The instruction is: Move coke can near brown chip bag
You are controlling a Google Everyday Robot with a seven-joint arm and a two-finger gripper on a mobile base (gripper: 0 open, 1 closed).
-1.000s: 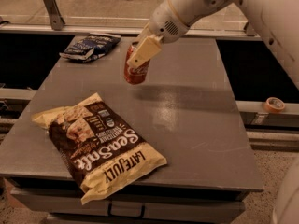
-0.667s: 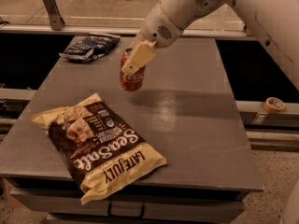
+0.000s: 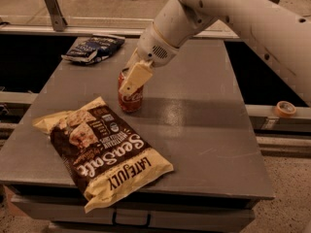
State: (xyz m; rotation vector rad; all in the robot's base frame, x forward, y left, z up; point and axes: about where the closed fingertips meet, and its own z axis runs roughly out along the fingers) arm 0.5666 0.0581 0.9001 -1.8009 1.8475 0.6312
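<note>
The coke can (image 3: pixel 130 98) is red with white script and stands upright on the grey table (image 3: pixel 204 110), just behind the top edge of the brown chip bag (image 3: pixel 102 149). The bag is dark brown and cream, printed "Sea Salt" and "Late July", and lies flat at the front left. My gripper (image 3: pixel 132 79) comes in from the upper right and is opening around the can's upper part; one cream finger (image 3: pixel 136 76) covers the can's front and its silver top.
A smaller dark blue bag (image 3: pixel 95 48) lies at the table's back left corner. A roll of tape (image 3: pixel 285 108) sits on a ledge to the right. The table's front edge runs under the chip bag's lower end.
My gripper has carried the coke can forward and to the left, down toward the table, and is now letting go of it close beside the brown chip bag.
</note>
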